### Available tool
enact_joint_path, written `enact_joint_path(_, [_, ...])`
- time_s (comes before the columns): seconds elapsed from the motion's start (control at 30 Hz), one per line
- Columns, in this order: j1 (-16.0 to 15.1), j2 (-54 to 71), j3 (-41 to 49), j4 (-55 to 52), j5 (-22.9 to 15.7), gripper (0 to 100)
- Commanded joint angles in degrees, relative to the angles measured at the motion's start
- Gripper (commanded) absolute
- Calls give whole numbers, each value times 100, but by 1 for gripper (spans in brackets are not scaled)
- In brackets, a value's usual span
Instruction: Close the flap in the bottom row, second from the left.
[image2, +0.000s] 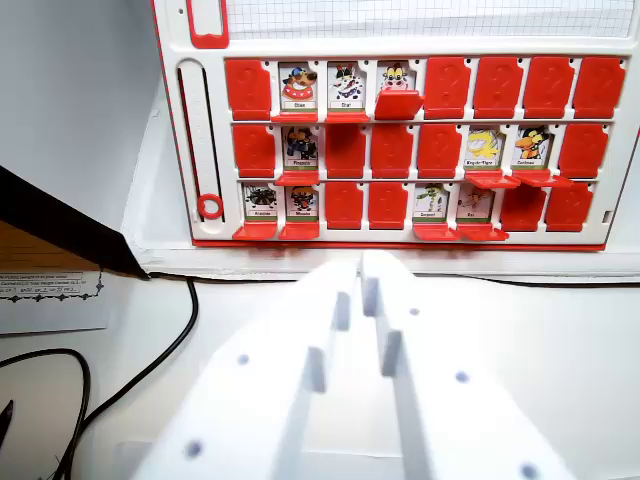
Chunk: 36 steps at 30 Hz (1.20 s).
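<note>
The white gripper (362, 268) fills the lower middle of the frame, its two fingers nearly together with only a thin gap at the tips, holding nothing. It sits below the red and white game board (400, 150), which stands across the upper frame on the white counter (560, 340). In the board's bottom row, the second flap from the left (301, 203) is open, showing a picture card. A black cable (170, 350) curves at lower left.
</note>
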Motion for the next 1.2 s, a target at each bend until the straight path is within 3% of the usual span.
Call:
enact_joint_path(0.0, [800,-686,-2549,2839,-615,0])
enact_joint_path(0.27, [967,-571,-2646,2514,-791,0])
enact_joint_path(0.67, [984,-729,-2751,2479,-729,0])
enact_joint_path(1.17, [773,-861,-2549,1907,-659,0])
